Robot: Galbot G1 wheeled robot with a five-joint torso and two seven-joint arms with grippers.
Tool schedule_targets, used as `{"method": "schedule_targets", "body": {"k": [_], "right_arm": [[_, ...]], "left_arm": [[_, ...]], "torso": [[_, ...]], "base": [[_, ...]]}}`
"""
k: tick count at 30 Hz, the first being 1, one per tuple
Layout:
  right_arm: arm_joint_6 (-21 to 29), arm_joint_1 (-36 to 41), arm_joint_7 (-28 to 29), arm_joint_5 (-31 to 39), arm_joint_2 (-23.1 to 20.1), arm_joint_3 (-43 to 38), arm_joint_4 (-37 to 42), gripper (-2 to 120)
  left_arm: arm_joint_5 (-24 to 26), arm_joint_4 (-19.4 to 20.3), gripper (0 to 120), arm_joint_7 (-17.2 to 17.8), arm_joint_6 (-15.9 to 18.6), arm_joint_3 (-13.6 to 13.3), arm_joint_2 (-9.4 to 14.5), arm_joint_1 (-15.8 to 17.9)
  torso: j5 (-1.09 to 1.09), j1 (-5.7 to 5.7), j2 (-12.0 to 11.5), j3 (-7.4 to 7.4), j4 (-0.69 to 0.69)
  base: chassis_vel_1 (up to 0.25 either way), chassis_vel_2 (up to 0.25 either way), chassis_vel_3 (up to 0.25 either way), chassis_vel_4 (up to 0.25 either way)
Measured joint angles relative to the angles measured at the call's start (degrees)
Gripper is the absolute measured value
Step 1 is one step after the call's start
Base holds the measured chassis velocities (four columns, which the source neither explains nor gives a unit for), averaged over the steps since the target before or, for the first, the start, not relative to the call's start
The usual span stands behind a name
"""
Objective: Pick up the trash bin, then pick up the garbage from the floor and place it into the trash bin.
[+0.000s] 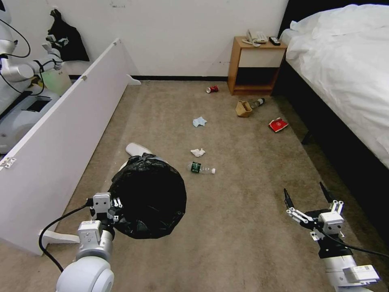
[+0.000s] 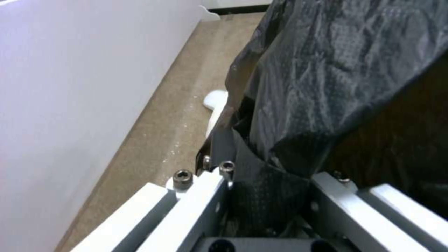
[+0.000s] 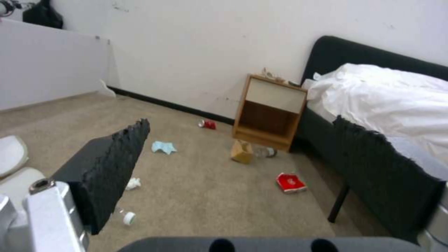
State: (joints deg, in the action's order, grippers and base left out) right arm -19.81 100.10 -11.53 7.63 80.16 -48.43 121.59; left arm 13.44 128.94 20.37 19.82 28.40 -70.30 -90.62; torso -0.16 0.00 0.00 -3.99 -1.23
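The trash bin (image 1: 148, 200), lined with a crinkly black bag, hangs tilted above the carpet with my left gripper (image 1: 115, 207) shut on its rim. Up close, the bag's folded edge (image 2: 322, 87) sits pinched between the left jaws. My right gripper (image 1: 308, 196) is open and empty at the lower right. Garbage lies ahead on the floor: a clear bottle (image 1: 201, 168), white tissue (image 1: 197, 152), blue mask (image 1: 199, 121), red can (image 1: 212, 89), brown paper bag (image 1: 243, 108), red packet (image 1: 278, 124), and a white slipper (image 1: 137, 149) partly hidden behind the bin.
A long white board (image 1: 60, 138) walls off the left side, with another robot (image 1: 20, 73) behind it. A wooden nightstand (image 1: 253, 67) stands at the far wall. The bed (image 1: 344, 69) and its dark frame run along the right. Open carpet (image 1: 243, 219) lies between my arms.
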Motion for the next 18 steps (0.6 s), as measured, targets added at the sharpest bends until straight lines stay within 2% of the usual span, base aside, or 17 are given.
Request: {"method": "schedule_targets", "body": {"k": [18], "right_arm": [[-0.1,0.0,-1.1,-0.8,0.4,-0.3,0.1,100]], "left_arm": [[2.3,-0.2,1,0.9,0.6,0.1,0.0,0.2]], "torso": [[0.0,0.0,0.0,0.0,0.0]], "base": [[0.0,0.0,0.0,0.0]]}}
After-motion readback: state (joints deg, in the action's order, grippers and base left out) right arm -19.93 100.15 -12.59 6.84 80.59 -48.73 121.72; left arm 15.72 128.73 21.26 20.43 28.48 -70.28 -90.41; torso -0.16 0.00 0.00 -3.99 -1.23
